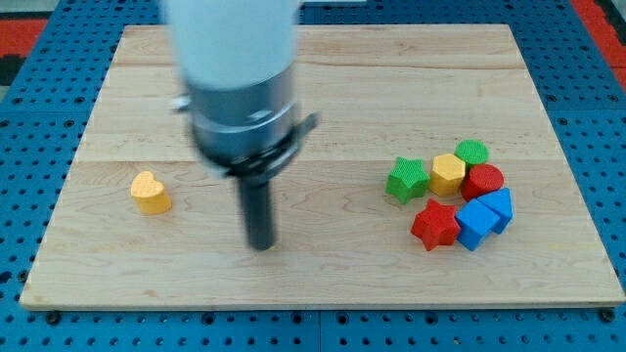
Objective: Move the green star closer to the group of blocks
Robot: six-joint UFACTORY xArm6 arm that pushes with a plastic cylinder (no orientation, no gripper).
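The green star (407, 179) lies on the wooden board at the view's right, at the left edge of a cluster. It touches or nearly touches the yellow hexagon (448, 173). The cluster also holds a green round block (472, 152), a red round block (483, 182), a red star (435, 225) and two blue blocks (475, 224) (497, 206). My tip (260, 244) is near the board's middle bottom, well to the left of the green star and apart from all blocks.
A yellow heart block (150, 192) sits alone at the view's left. The wooden board (323, 284) lies on a blue pegboard surface. The arm's grey and white body (240, 88) hides part of the board's upper middle.
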